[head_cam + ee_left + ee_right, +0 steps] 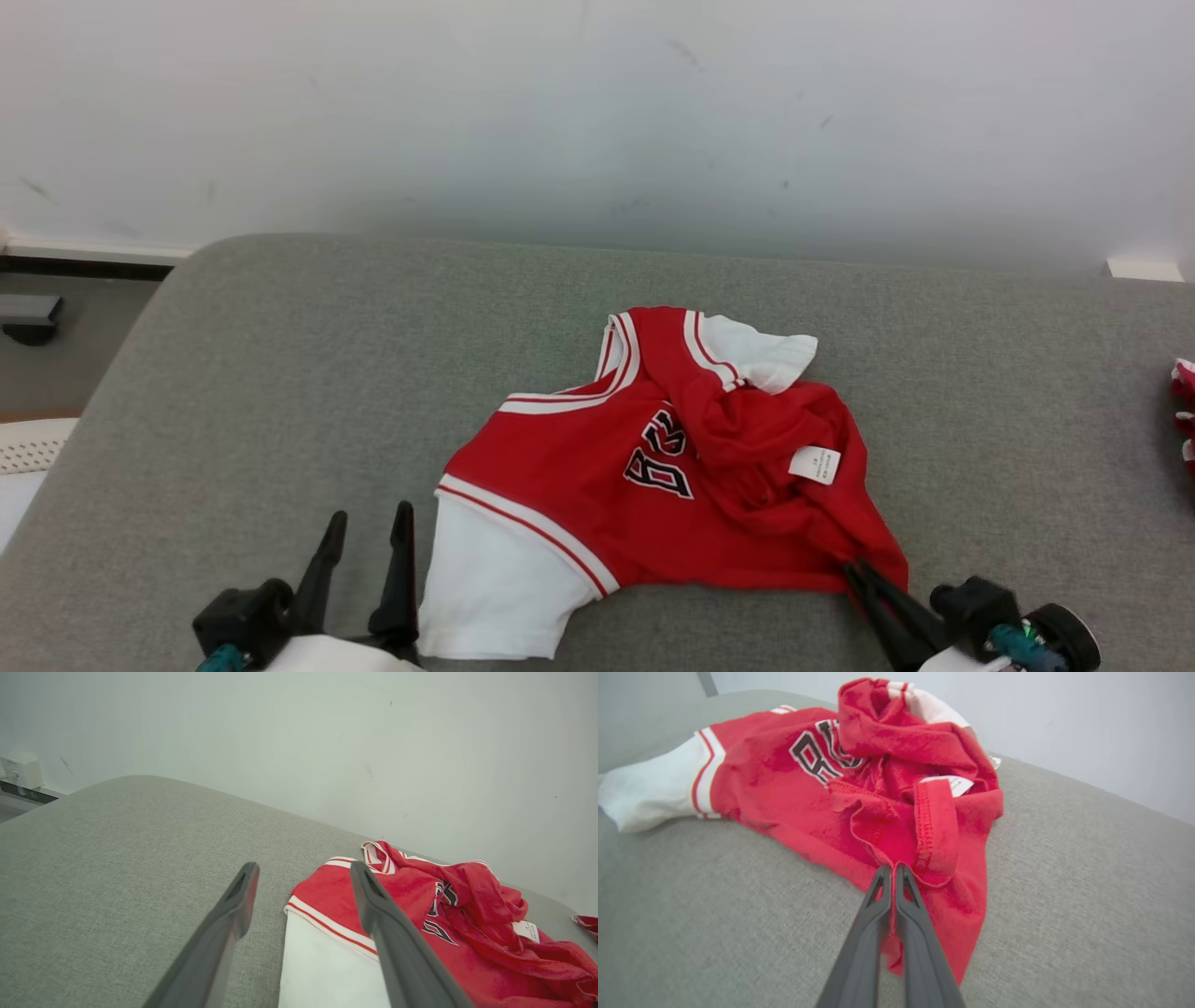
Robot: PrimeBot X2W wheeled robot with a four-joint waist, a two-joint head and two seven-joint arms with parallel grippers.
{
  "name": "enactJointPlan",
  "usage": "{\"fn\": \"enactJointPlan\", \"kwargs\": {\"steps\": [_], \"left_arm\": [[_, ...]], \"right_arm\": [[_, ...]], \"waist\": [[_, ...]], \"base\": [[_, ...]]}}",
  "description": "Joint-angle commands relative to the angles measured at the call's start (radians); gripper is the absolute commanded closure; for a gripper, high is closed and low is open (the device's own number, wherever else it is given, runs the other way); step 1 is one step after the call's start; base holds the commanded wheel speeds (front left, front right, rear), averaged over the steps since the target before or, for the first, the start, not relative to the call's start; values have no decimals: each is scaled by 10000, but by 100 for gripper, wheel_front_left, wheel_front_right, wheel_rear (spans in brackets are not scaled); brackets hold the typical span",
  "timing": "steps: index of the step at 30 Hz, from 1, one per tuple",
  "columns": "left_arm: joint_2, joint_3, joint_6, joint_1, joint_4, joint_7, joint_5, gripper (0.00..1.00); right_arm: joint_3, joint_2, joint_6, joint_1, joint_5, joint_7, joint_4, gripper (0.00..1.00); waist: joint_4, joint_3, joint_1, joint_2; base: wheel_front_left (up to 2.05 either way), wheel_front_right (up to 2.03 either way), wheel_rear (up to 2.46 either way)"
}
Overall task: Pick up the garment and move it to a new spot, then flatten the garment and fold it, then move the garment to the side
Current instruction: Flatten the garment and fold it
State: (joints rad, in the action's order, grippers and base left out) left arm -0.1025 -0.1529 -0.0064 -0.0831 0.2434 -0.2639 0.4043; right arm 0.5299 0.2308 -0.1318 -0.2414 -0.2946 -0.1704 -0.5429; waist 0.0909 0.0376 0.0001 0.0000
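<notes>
The garment [597, 467] is a small red jersey with white sleeves, white-and-red trim and black lettering, lying crumpled on the grey cushion [280, 373]. Its right half is bunched over itself with a white label showing. My right gripper [854, 569] is shut on the garment's near right hem; in the right wrist view the fingers [878, 896] pinch a fold of red cloth [896, 826]. My left gripper [369, 527] stands open just left of the near white sleeve [495, 588], nothing between its fingers. In the left wrist view that gripper [303, 877] straddles the sleeve's edge [322, 970].
A pale wall [597, 112] runs behind the cushion. Another red and white item [1184, 401] lies at the cushion's right edge. At the far left the cushion drops to the floor, with a dark object [28, 317] and a white perforated thing [33, 443].
</notes>
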Motion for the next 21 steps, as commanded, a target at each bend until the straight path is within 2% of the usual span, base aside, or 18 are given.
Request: {"fn": "enactJointPlan", "kwargs": {"steps": [1, 4, 9, 14, 18, 19, 20, 21], "left_arm": [[59, 57, -70, 44, 48, 1, -105, 0], [128, 151, -192, -21, 144, 1, -272, 0], [185, 214, -363, -318, 230, 1, -555, 0], [224, 269, -485, -757, 243, 1, -724, 0], [249, 347, -536, -887, 277, 1, -811, 0], [260, 370, -547, -913, 300, 1, -825, 0], [278, 374, -573, -937, 315, 1, -848, 0], [295, 393, -589, -950, 342, 1, -867, 0]], "right_arm": [[-350, -64, 23, -6, -627, -112, 298, 100], [-1267, -158, 24, 186, -2436, -32, 1032, 100], [-2515, 138, 23, 31, -4864, 437, 1723, 100], [-3692, 119, 23, -203, -6730, 1086, 1082, 100], [-4129, -20, 23, -300, -7303, 1451, 348, 100], [-4141, -8, 23, -340, -7311, 1591, 123, 89], [-4177, -10, 23, -407, -7319, 1665, -60, 69], [-4158, -49, 23, -432, -7311, 1722, -200, 25]], "waist": [[-124, 41, -1, 0], [-316, 128, -1, 0], [-534, 605, -1, 0], [-569, 1282, -1, 0], [-575, 1516, -1, 0], [-573, 1543, -1, 0], [-572, 1553, -1, 0], [-579, 1528, -1, 0]], "base": [[0, 0, 0], [0, 0, 0], [0, 0, 0], [0, 0, 0], [0, 0, 0], [0, 0, 0], [0, 0, 0], [0, 0, 0]]}}
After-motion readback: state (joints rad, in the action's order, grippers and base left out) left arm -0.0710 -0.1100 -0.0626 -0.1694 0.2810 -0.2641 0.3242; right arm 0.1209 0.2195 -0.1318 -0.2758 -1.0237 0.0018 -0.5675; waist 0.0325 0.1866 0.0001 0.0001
